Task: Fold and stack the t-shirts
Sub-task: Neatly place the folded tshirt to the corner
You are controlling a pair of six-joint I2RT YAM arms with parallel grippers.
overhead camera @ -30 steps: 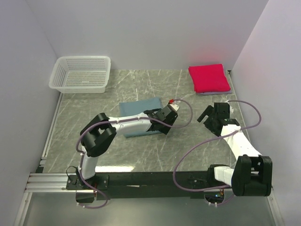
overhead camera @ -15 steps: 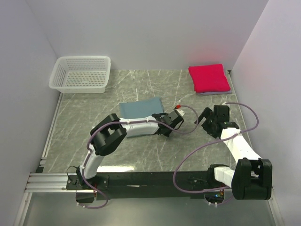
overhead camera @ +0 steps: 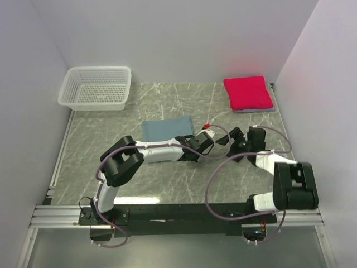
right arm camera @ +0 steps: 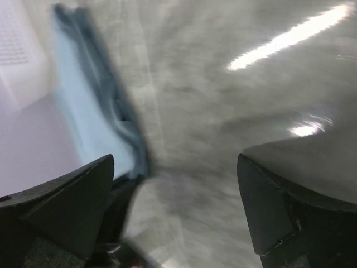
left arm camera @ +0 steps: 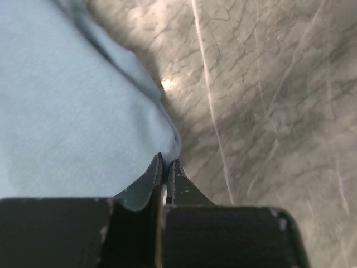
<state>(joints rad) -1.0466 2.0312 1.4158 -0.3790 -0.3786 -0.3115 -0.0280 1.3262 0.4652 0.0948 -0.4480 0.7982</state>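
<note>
Folded teal t-shirt (overhead camera: 166, 128) lies centrally; folded crimson t-shirt (overhead camera: 248, 92) far right.

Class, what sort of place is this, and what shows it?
Probably a robot lab cell: plain white walls box in the table, two arms sit bolted to a rail, with a folded teal t-shirt as prop.

Three t-shirts: one teal-blue t-shirt (overhead camera: 166, 127), one crimson-pink t-shirt (overhead camera: 247, 92), one pale lavender t-shirt (overhead camera: 256, 110) seen only as a thin edge. One white mesh basket (overhead camera: 92, 104). Two robot arms, left arm (overhead camera: 159, 149) and right arm (overhead camera: 273, 162). Two grippers, left gripper (left arm camera: 165, 164) and right gripper (right arm camera: 175, 167). One marbled table (overhead camera: 167, 184)
</note>
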